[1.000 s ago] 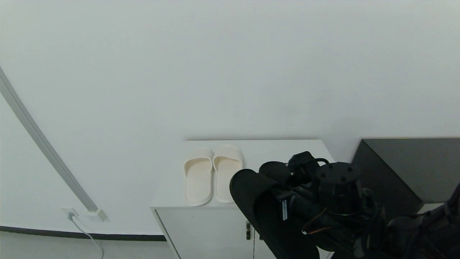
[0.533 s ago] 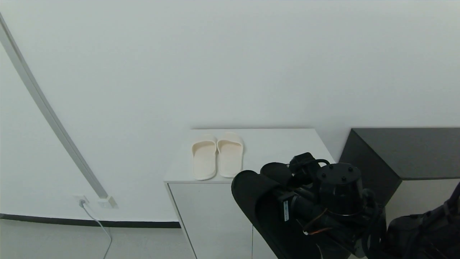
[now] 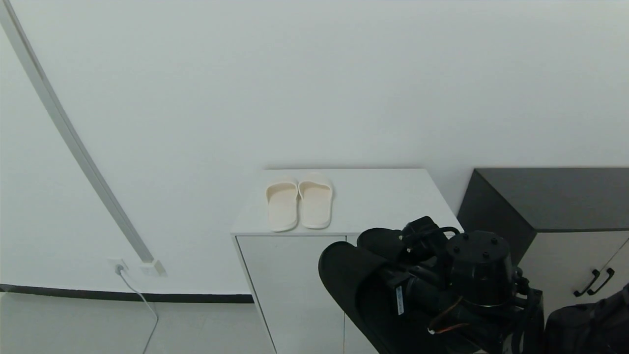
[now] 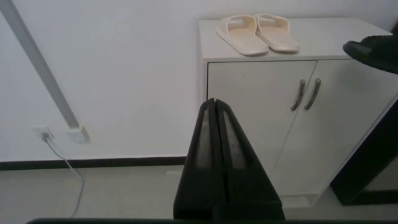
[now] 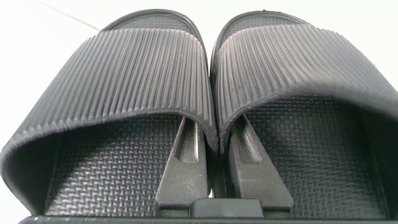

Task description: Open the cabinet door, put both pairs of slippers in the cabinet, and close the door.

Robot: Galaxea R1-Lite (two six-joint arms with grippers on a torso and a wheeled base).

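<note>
A pair of cream slippers (image 3: 300, 204) lies side by side on top of the white cabinet (image 3: 383, 196), toward its left end; they also show in the left wrist view as cream slippers (image 4: 258, 32). The cabinet's two doors (image 4: 261, 118) are closed, with their handles (image 4: 306, 94) side by side. My right gripper (image 5: 214, 155) is shut on the black slippers (image 5: 205, 81), its fingers (image 5: 183, 168) under the straps. It holds the black slippers (image 3: 354, 280) in front of the cabinet's right half. My left gripper (image 4: 215, 109) is shut with nothing in it, lower and away from the cabinet.
A dark-topped cabinet (image 3: 545, 196) with black handles (image 3: 594, 282) stands a little to the right of the white one. A wall socket with a cable (image 3: 118, 268) and a slanted grey conduit (image 3: 73, 142) are on the left wall. Bare floor (image 4: 112, 193) lies left of the cabinet.
The head camera has shifted: the cabinet now looks smaller and farther, with more of its front showing. My right gripper keeps its hold on the black slippers.
</note>
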